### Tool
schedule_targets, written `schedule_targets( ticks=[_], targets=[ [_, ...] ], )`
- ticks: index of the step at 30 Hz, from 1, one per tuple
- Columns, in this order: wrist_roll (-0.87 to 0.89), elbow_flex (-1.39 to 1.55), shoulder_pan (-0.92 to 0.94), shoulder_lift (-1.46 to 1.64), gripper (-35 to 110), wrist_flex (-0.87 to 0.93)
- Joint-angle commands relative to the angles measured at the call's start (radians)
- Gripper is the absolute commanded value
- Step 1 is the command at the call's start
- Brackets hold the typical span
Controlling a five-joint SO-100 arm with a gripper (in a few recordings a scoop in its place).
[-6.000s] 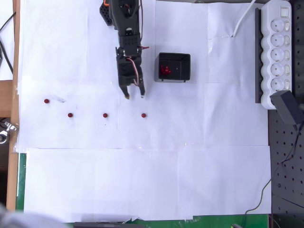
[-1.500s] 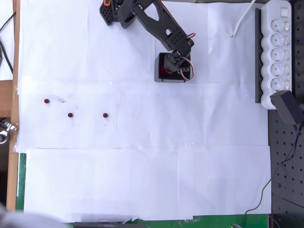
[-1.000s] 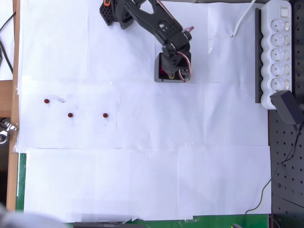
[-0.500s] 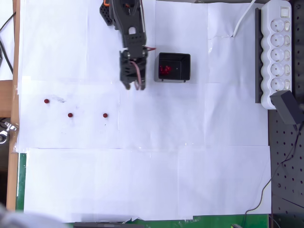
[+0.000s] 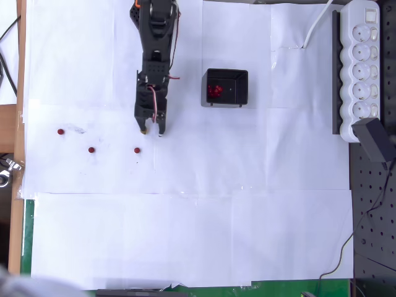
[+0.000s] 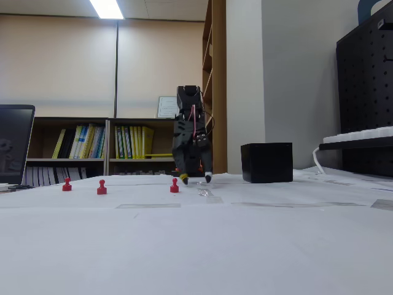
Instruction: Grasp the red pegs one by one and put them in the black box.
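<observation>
1. Hovering just above the bench [image 5: 247,235], my hand [image 5: 151,131] hangs point-down with its fingers apart and nothing between them.
2. Nearest red peg [image 5: 137,150] stands just beside my fingertips; two more red pegs [image 5: 91,150] [image 5: 60,131] sit farther left in the overhead view.
3. Seen from the fixed view, each peg [image 6: 174,185] has a round knob over a flared base. I judge them light, hard, and prone to tipping, so I would pinch the narrow neck.
4. Off to the right, well apart, the black box [image 5: 226,87] has glossy plastic walls and already holds a cluster of red pegs [image 5: 215,91].
5. White paper sheets cover the bench, matte and flat.
</observation>
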Motion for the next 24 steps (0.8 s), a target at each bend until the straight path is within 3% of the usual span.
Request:
schedule_targets(
  ticks=[1,16,24],
  targets=[
    [-0.006,0.043,0.038,0.04,16,-0.087],
    [0.028,0.044,0.092,0.176,16,-0.345],
    [0.037,0.114,0.086,0.23,16,-0.353]
  ],
)
